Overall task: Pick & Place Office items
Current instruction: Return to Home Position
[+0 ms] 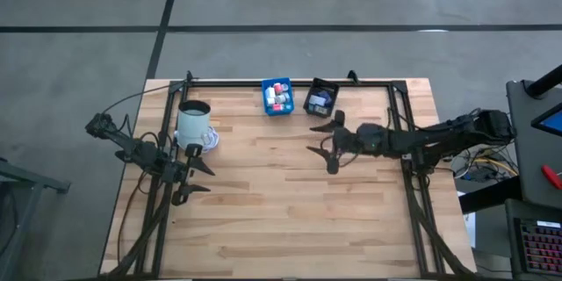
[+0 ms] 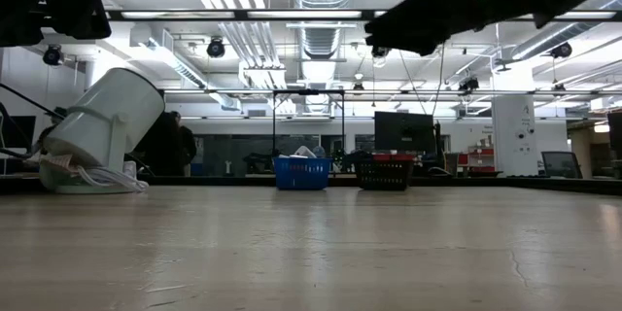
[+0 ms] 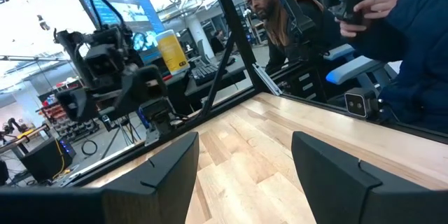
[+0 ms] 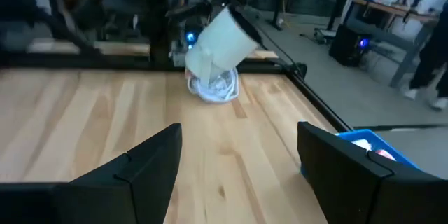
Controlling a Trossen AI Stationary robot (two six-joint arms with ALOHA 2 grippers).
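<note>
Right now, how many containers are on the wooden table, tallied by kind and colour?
Blue plastic bin: 1
Black plastic bin: 1
Total: 2

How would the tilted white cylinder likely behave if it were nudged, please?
The white cylinder is held tilted by its own stand, but a nudge could still tip it. Its round side suggests it could then roll. The left gripper and right gripper hang open, clear of it.
</note>
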